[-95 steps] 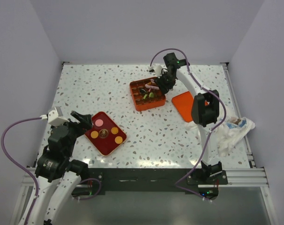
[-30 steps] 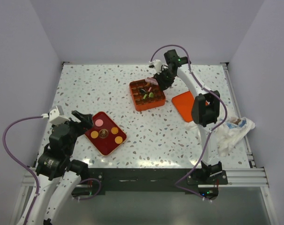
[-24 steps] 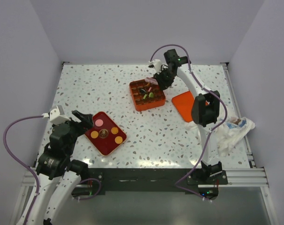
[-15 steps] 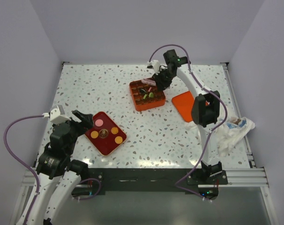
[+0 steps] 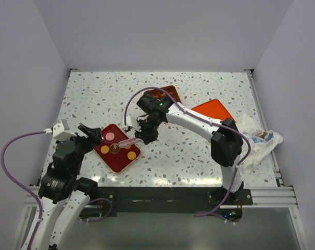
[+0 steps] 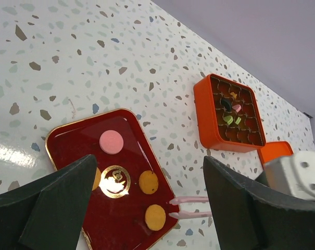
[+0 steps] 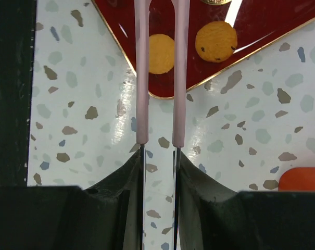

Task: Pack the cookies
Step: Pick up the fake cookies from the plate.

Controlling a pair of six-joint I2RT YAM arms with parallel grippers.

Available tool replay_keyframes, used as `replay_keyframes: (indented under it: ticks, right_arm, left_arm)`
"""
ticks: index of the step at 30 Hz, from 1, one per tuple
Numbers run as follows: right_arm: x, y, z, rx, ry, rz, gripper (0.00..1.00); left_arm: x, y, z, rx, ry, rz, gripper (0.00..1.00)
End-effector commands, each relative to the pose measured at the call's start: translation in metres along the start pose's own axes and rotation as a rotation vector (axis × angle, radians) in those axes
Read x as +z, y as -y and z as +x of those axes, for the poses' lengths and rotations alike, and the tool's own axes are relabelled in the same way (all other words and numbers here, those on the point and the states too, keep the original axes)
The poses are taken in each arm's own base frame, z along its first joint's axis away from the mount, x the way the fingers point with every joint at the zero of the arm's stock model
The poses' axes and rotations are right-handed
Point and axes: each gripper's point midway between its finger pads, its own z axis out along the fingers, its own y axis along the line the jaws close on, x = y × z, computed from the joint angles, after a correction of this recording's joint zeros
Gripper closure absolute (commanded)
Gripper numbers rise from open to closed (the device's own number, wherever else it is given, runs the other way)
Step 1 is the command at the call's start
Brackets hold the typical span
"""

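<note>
The left arm [image 5: 62, 162] is folded near its base, and the left gripper [image 5: 89, 132] points forward with jaws spread wide. The right arm [image 5: 194, 121] stretches across to the left. The right gripper [image 5: 145, 134] is clamped on pink-tipped tweezers [image 5: 128, 140].

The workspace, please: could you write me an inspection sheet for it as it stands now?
Surface: speckled table; no spills seen.
Job's things: red tray holds one pink cookie and three orange cookies; orange box holds a few more; orange lid lies apart.
Clutter: crumpled white cloth at the right edge.
Hands: left hand open, empty, by the tray; right hand shut on tweezers, tips over the tray beside an orange cookie.
Cables: purple cables loop from both arms.
Surroundings: plain pale walls on three sides; nothing else seen.
</note>
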Motion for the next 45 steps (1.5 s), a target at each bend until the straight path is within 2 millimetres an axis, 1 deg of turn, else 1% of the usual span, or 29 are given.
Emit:
replay_keyframes:
  ticks: [1,2,3,4,5,6,7,8,9,14,15,20,23,28,37,44,45]
  right_arm:
    - [0.026,0.038,-0.007,0.049,-0.051,0.151,0.71]
    - [0.032,0.040,-0.010,0.059,-0.058,0.160,0.70]
    - [0.035,0.043,-0.022,0.047,-0.051,0.176,0.70]
    - [0.039,0.048,-0.021,0.080,-0.072,0.211,0.70]
    - [0.050,0.051,-0.019,0.088,-0.087,0.208,0.69]
    - [0.052,0.053,-0.028,0.084,-0.078,0.220,0.68]
    - [0.054,0.056,-0.028,0.109,-0.080,0.232,0.67]
    - [0.061,0.059,-0.025,0.119,-0.095,0.240,0.66]
    - [0.061,0.061,-0.029,0.121,-0.090,0.250,0.64]
    - [0.071,0.067,-0.029,0.159,-0.096,0.273,0.62]
    - [0.073,0.066,-0.031,0.158,-0.095,0.274,0.61]
    - [0.081,0.065,-0.032,0.162,-0.103,0.286,0.59]
    - [0.084,0.067,-0.032,0.170,-0.105,0.296,0.57]
    - [0.092,0.069,-0.028,0.184,-0.116,0.292,0.56]
    - [0.095,0.077,-0.029,0.184,-0.118,0.315,0.56]
    - [0.095,0.082,-0.037,0.183,-0.096,0.326,0.55]
    - [0.097,0.083,-0.035,0.188,-0.100,0.324,0.55]
  left_arm:
    - [-0.010,0.003,-0.014,-0.039,0.047,0.014,0.12]
    - [-0.011,0.002,-0.015,-0.040,0.048,0.012,0.12]
    - [-0.012,0.002,-0.015,-0.042,0.050,0.012,0.12]
    - [-0.013,0.001,-0.015,-0.042,0.051,0.009,0.12]
    - [-0.015,0.001,-0.017,-0.044,0.057,0.010,0.12]
    - [-0.016,-0.001,-0.017,-0.044,0.056,0.005,0.12]
    - [-0.017,-0.001,-0.018,-0.045,0.059,0.004,0.12]
    - [-0.019,-0.002,-0.019,-0.044,0.063,0.001,0.12]
    - [-0.020,-0.004,-0.019,-0.043,0.064,-0.002,0.12]
    - [-0.021,-0.006,-0.018,-0.042,0.067,-0.006,0.11]
    - [-0.020,-0.006,-0.018,-0.039,0.064,-0.009,0.11]
    - [-0.018,-0.005,-0.017,-0.030,0.059,-0.008,0.11]
    - [-0.019,-0.005,-0.017,-0.027,0.061,-0.008,0.11]
    - [-0.021,-0.005,-0.019,-0.023,0.064,-0.009,0.11]
    - [-0.021,-0.004,-0.022,-0.018,0.064,-0.013,0.11]
    - [-0.020,-0.003,-0.023,-0.016,0.060,-0.014,0.11]
    - [-0.020,-0.002,-0.023,-0.018,0.062,-0.012,0.11]
